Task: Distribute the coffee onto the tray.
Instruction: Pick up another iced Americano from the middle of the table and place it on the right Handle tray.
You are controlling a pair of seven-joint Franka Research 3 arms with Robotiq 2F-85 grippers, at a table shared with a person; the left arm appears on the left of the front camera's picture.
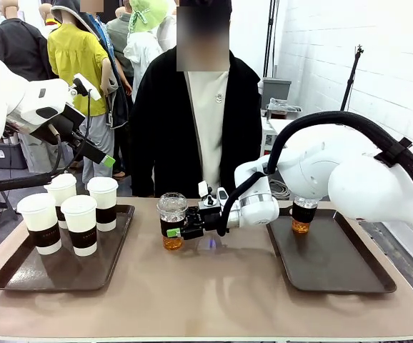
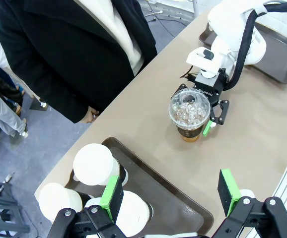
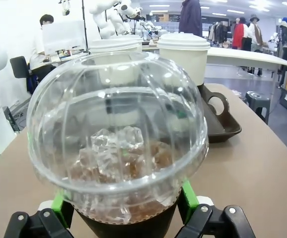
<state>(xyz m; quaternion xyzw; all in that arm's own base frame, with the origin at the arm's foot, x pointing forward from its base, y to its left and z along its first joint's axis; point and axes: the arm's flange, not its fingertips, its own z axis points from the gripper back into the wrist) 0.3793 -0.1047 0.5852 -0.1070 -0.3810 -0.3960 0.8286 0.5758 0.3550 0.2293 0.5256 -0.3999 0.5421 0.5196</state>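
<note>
Not yet gripping a clear dome-lidded cup (image 1: 172,221) of amber iced drink around its dark sleeve, the right gripper (image 1: 183,230) stands open about it at the middle of the table (image 1: 214,293), between the two brown trays. The cup stands upright with its base at or just above the tabletop; which of the two cannot be told. The sideways approach at the sleeve leaves the drink level and the dome free. A second clear cup (image 1: 304,214) stands at the far left corner of the right tray (image 1: 335,261), partly hidden behind the arm, which suggests the iced drinks are being gathered there, or drawn from there; the pictures alone do not settle which. Four white lidded paper cups (image 1: 85,225) in brown sleeves cluster on the far half of the left tray (image 1: 21,275), close together. Above them hangs the left gripper (image 2: 171,196), its green pads (image 2: 112,197) spread wide and holding nothing, seemingly poised to take one. A person in a black coat (image 1: 160,121) stands at the table's far edge, looking on.
</note>
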